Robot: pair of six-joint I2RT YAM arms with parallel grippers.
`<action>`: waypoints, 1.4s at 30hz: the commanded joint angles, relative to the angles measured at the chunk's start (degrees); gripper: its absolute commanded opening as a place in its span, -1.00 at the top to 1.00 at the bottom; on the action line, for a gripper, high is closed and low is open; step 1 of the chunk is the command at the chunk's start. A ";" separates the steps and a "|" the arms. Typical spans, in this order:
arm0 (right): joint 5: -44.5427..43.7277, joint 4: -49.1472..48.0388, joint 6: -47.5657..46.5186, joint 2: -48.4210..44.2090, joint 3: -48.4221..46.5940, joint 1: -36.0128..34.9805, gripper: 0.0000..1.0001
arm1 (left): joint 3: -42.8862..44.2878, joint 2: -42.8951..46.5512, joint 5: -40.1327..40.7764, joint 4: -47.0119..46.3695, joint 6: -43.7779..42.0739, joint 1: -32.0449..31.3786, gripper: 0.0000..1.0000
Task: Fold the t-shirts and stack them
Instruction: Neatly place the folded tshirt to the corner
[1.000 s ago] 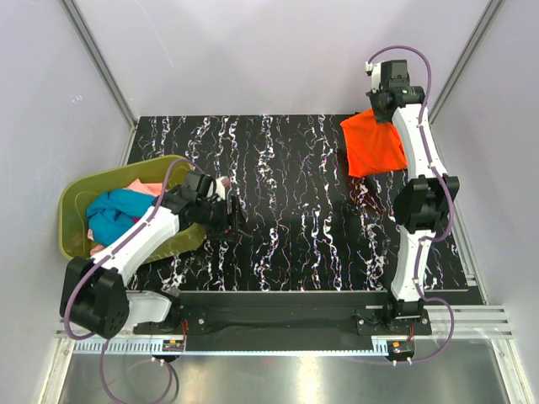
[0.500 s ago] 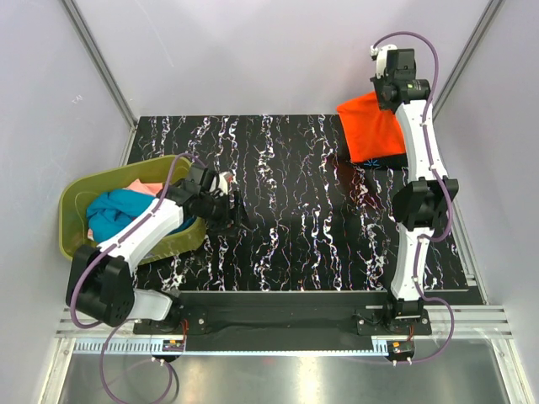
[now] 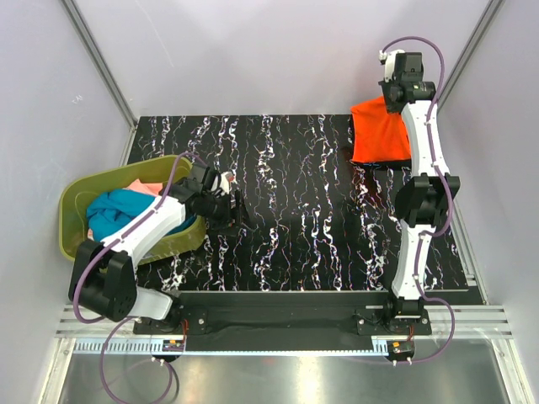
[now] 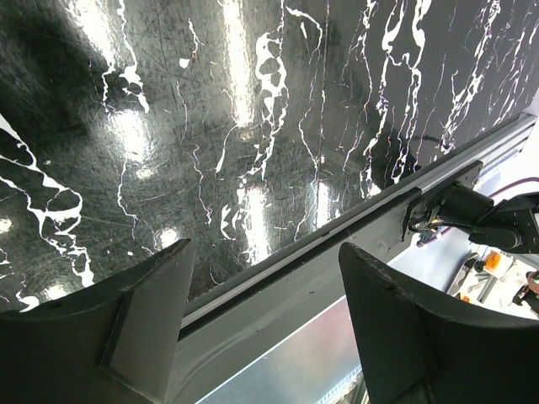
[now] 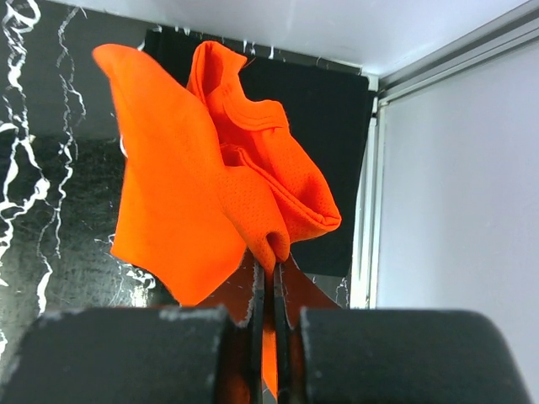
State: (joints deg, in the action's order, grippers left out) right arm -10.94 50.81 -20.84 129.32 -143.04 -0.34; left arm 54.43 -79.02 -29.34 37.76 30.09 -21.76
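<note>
One orange t-shirt is pinched by the right gripper, whose fingers are pressed together on a bunched fold of the cloth. The shirt is held up off the table at the far right corner. It is not spread flat: it is gathered at the pinch, and in the wrist view it opens out in loose folds beyond the fingers. In the overhead view the cloth is seen on the left and near side of the gripper.

A flat black cloth, taken to be the black t-shirt, lies on the table at that same corner, just under and beyond the orange one. The coming move is judged to turn on this: the orange shirt must be lowered onto the black one, so the drop is almost straight down from the pinch. How square the two pieces lie to each other cannot be told.

The left gripper is spread and holds nothing. It hangs over bare table beside the olive basket, where a teal shirt and a pink one are heaped. It is well apart from the far right corner, so the right arm is much the nearer.
</note>
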 commanded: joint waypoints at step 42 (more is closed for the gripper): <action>16.39 -13.97 3.26 -5.65 9.27 1.92 1.00 | 5.16 -5.00 -4.05 -2.25 0.94 0.23 -0.50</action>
State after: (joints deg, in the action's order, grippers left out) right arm 3.20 41.08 -18.55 129.36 -134.91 2.61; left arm 58.54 -86.41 -31.57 37.54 30.37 -21.76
